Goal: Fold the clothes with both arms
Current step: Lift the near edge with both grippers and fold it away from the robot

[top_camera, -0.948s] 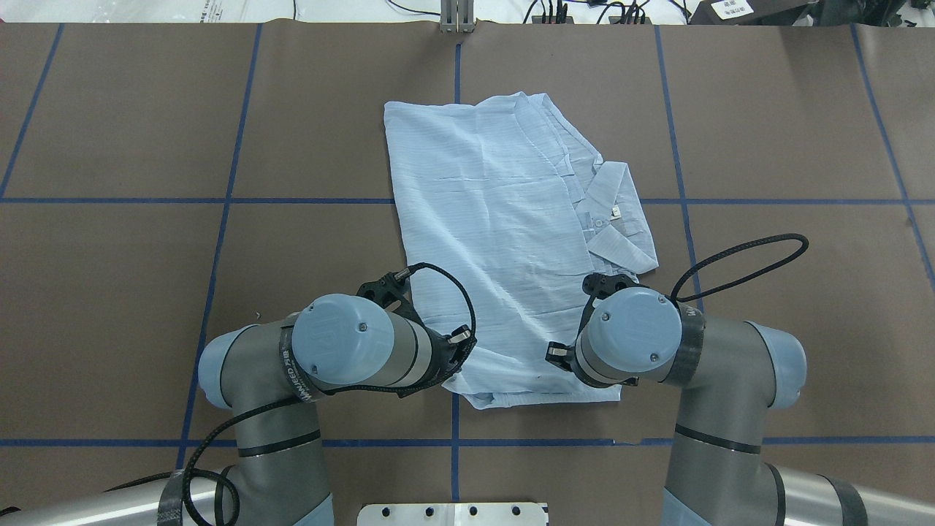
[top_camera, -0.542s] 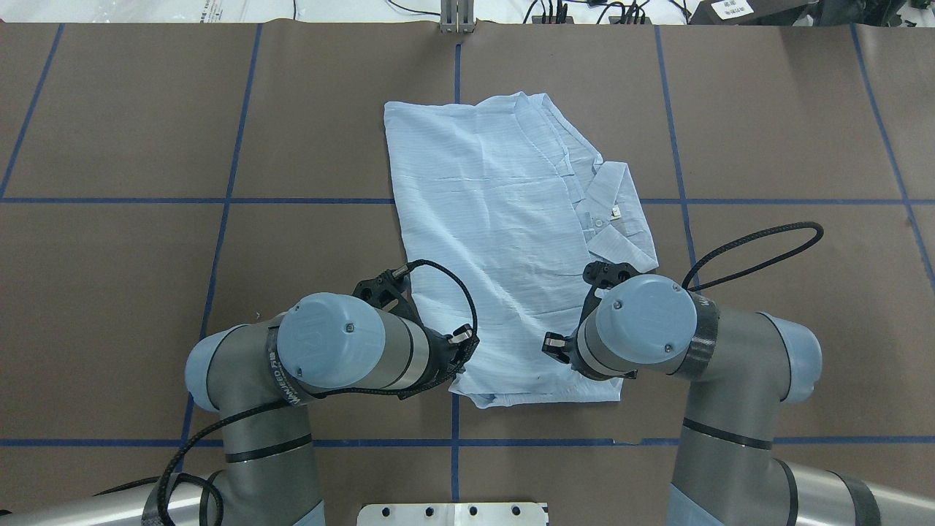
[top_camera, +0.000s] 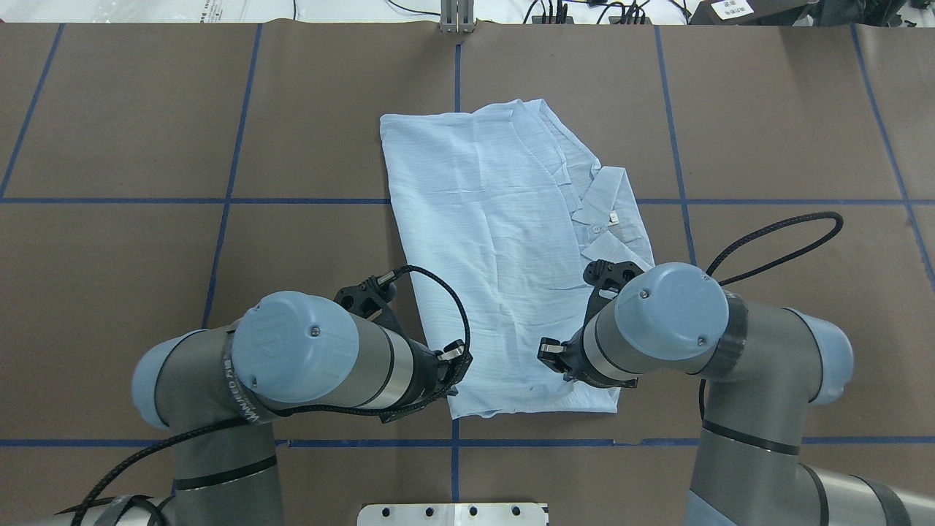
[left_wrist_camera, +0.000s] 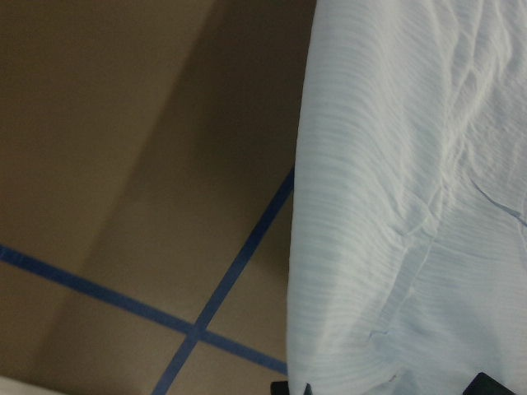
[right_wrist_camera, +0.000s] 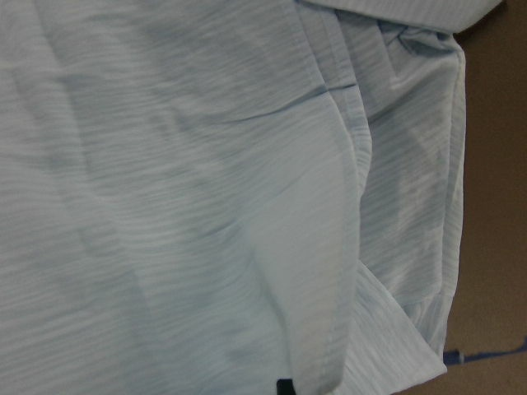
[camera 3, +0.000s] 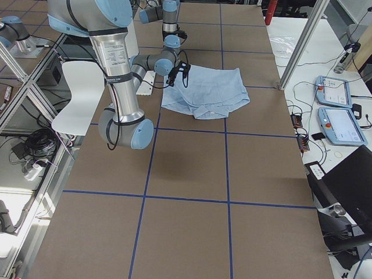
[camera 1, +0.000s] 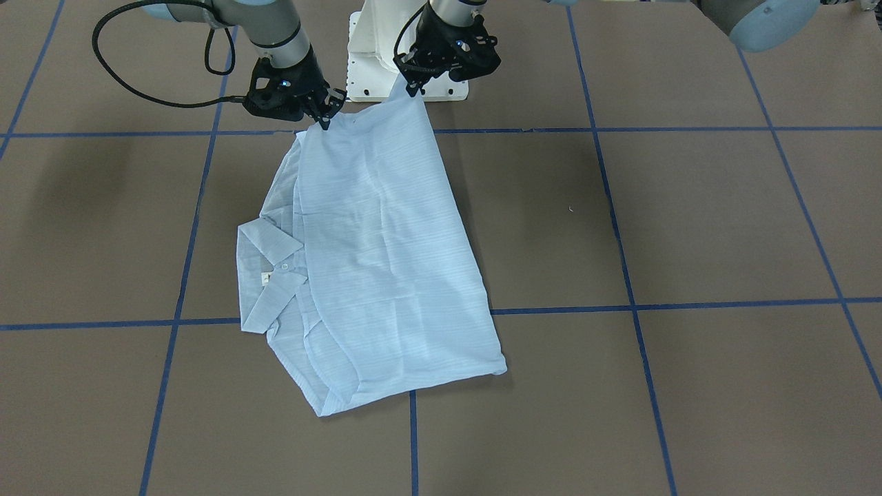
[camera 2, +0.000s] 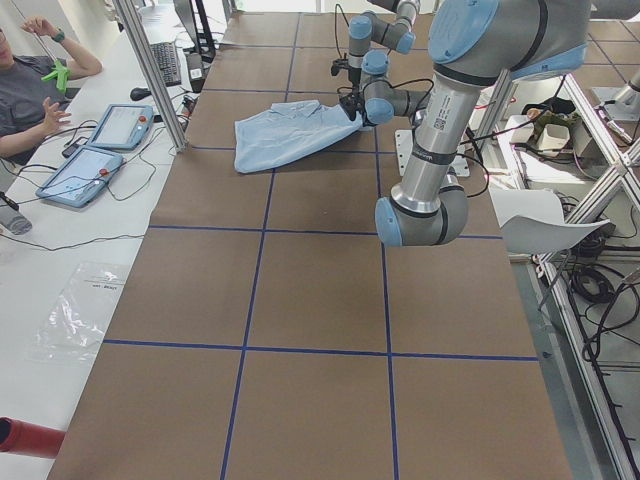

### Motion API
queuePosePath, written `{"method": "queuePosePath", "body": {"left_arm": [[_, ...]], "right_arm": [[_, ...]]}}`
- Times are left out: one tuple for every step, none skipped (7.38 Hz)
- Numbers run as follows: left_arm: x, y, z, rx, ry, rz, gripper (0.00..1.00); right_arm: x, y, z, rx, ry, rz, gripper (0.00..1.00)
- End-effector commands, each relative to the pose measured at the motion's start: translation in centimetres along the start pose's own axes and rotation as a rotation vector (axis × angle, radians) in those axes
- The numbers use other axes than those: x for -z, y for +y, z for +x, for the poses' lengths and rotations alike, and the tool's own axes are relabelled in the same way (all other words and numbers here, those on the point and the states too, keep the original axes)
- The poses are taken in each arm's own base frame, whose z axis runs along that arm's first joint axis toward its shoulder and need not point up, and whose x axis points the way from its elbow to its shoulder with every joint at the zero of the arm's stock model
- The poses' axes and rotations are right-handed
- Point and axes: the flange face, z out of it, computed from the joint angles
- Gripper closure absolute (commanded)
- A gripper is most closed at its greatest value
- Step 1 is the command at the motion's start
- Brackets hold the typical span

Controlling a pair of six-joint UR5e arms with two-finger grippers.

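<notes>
The light blue striped shirt [top_camera: 489, 234] is lying across the middle of the table [top_camera: 109, 307], doubled over on itself, with its collar [top_camera: 613, 208] pointing toward the robot's right. The left gripper [camera 1: 411, 87] and the right gripper [camera 1: 324, 118] are each pinching a corner of the edge nearest the robot. Their jaws are closed on cloth, and that edge is hanging raised while the far end is resting flat.

The fabric is looking thin, light and limp. It is probably going to sag between the two holds and crease easily, and its stacked layers may be sliding over one another. The corners seem the right place to grip, provided each pinch is taking every layer, since spreading them is what is stretching the edge straight.

The table covering is a matt brown sheet marked by blue tape lines [top_camera: 219, 201], likely giving enough drag to anchor the resting end. The white pedestal base [camera 1: 372, 48] is standing just behind the grippers, and an operator [camera 2: 30, 90] is sitting well apart beside two tablets [camera 2: 100, 150].
</notes>
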Motion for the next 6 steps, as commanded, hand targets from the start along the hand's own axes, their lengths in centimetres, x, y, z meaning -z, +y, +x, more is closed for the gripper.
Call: {"method": "queuePosePath", "body": {"left_arm": [[1.6,4.7,-2.2,-0.023,-0.072,-0.075,1.0],[3.3,5.3,-2.9,-0.019,-0.102,-0.075,1.0],[4.5,5.0,-3.4,-0.012,-0.126,-0.066,1.0],[4.3,2.8,-2.6,0.0,-0.127,-0.02,1.0],[5.0,-1.2,-1.3,0.008,-0.11,0.047,1.0],[5.4,-4.5,-0.4,0.009,-0.108,0.089,1.0]], "right_arm": [[3.0,3.8,-0.2,0.033,-0.048,-0.185,1.0],[3.1,4.4,-0.6,0.024,-0.055,-0.196,1.0],[2.2,4.2,-0.9,0.03,-0.045,-0.184,1.0],[2.3,1.6,-2.2,0.023,-0.062,-0.106,1.0],[2.6,-1.1,-4.2,0.037,-0.077,-0.048,1.0],[3.2,-3.6,-6.2,0.072,-0.091,-0.005,1.0]]}}
